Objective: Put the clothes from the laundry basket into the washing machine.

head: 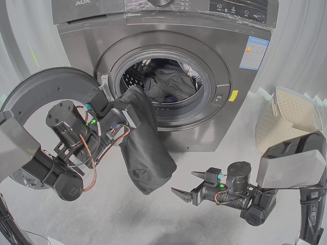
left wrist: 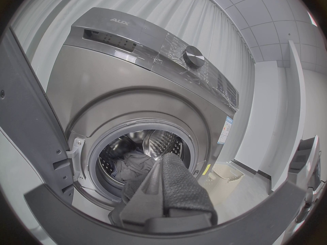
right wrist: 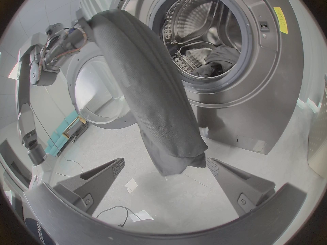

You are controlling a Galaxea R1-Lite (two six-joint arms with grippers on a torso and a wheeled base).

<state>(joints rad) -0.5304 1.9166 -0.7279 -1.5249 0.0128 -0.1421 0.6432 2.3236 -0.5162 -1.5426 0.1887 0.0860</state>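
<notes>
The washing machine [head: 190, 41] stands with its round door [head: 44, 85] swung open to the left. Dark clothes [head: 172, 82] lie inside the drum [left wrist: 153, 147]. My left gripper [head: 134, 101] is at the lower left rim of the drum opening, shut on a dark grey garment [head: 146, 147]. That garment [right wrist: 153, 85] hangs down in front of the machine, its end free above the floor. In the left wrist view the garment [left wrist: 180, 188] drapes over the fingers. My right gripper [head: 184, 185] hovers low over the floor to the right of the garment's end, open and holding nothing.
A cream perforated laundry basket [head: 289, 119] stands on the floor right of the machine, its inside hidden. Grey floor [head: 136, 215] stretches in front. Scraps of paper [right wrist: 131, 185] and a cable [right wrist: 115, 210] lie on the floor.
</notes>
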